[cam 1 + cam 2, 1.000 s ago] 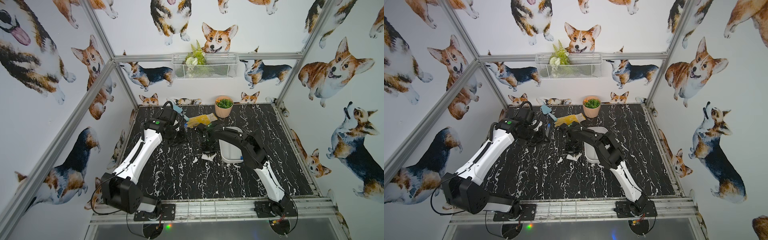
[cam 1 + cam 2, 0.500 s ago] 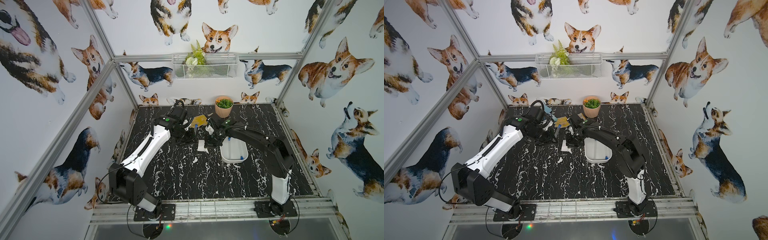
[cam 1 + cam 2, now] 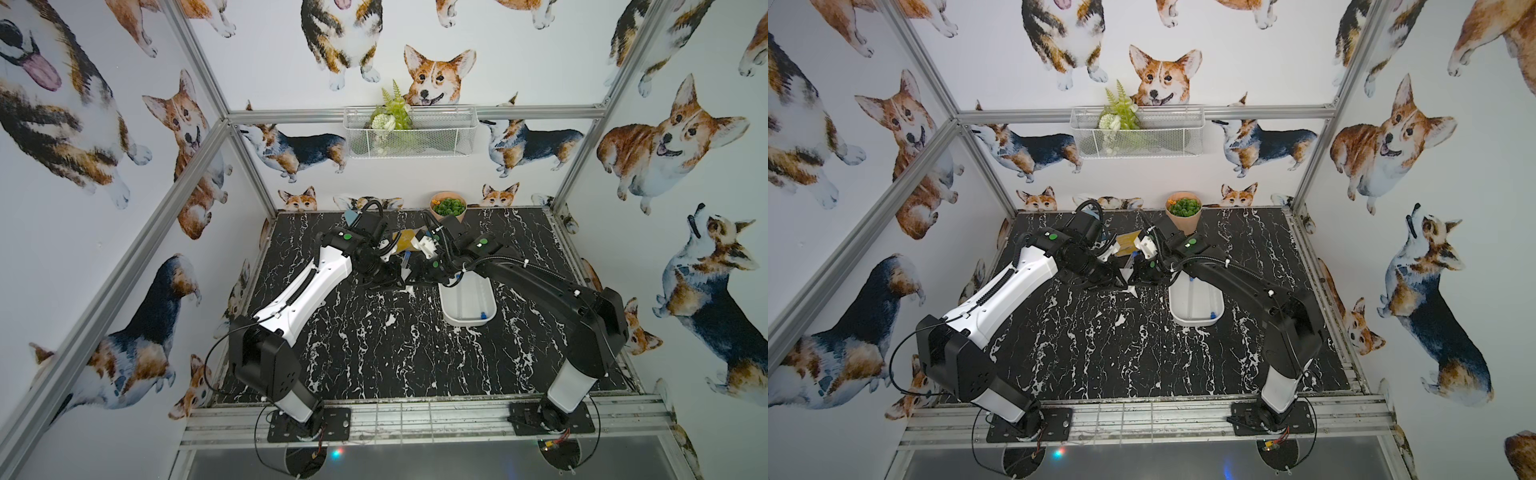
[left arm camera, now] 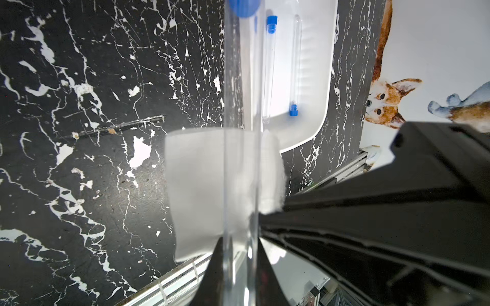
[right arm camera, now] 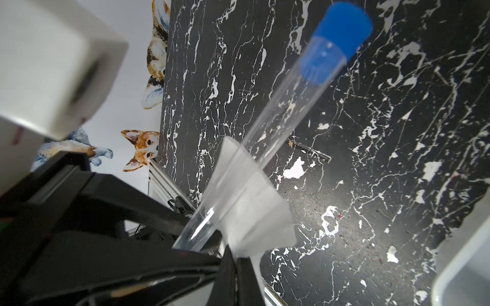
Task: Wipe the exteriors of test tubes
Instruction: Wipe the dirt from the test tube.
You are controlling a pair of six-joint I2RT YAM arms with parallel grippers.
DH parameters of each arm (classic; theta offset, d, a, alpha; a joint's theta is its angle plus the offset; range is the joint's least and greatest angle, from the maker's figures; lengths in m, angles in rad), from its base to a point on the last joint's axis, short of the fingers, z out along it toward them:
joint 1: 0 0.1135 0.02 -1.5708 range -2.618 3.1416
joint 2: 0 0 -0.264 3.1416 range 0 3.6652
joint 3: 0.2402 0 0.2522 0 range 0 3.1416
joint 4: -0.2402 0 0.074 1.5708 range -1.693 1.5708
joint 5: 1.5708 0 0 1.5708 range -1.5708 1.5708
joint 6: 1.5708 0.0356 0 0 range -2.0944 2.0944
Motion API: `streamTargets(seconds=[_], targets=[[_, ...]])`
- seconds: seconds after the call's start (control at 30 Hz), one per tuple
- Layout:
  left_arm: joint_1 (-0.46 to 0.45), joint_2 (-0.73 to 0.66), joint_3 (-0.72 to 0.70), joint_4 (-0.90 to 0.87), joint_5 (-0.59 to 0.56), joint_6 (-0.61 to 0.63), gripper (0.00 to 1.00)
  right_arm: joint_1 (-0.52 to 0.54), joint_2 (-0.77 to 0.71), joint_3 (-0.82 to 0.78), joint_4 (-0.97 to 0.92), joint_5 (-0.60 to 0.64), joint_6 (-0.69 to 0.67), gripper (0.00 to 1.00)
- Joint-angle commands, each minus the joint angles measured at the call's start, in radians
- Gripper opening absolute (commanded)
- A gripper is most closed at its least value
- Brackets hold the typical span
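My left gripper (image 4: 240, 243) is shut on the lower end of one clear test tube (image 4: 240, 132), which sticks out from the jaws with its blue cap (image 5: 336, 42) at the far end. My right gripper (image 5: 236, 259) is shut on a white wipe (image 5: 252, 212), which lies against that tube's side just above the left jaws. Two more test tubes (image 4: 269, 71) (image 4: 294, 66) lie in the white tray (image 4: 323, 111). In both top views the grippers meet over the back middle of the table, with the left gripper (image 3: 392, 276) touching the right gripper (image 3: 417, 274).
The white tray (image 3: 467, 320) sits on the black marble table just right of the grippers. Behind them lie a yellow glove (image 3: 405, 241) and a light-blue trowel (image 3: 350, 216). A plant pot (image 3: 448, 210) stands at the back wall under a wire basket (image 3: 409, 133).
My right gripper lifted the wipe off the table and carried it back and left to the tube. The left arm swung the tube toward the middle to meet it.
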Motion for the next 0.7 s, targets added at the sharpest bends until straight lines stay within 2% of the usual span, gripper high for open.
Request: streamTargets(seconds=[0.0,0.4,0.67], targets=[[-0.016,0.013,0.021,-0.025,0.002,0.025,0.10,-0.013,-0.020,-0.005,0.036,0.006,-0.007,0.00],[-0.056,0.035,0.059,-0.050,-0.016,0.039,0.10,-0.074,0.063,0.110,0.041,-0.016,-0.029,0.00],[-0.064,0.033,0.067,-0.057,-0.035,0.040,0.09,-0.090,0.072,0.079,0.070,0.011,-0.017,0.00]])
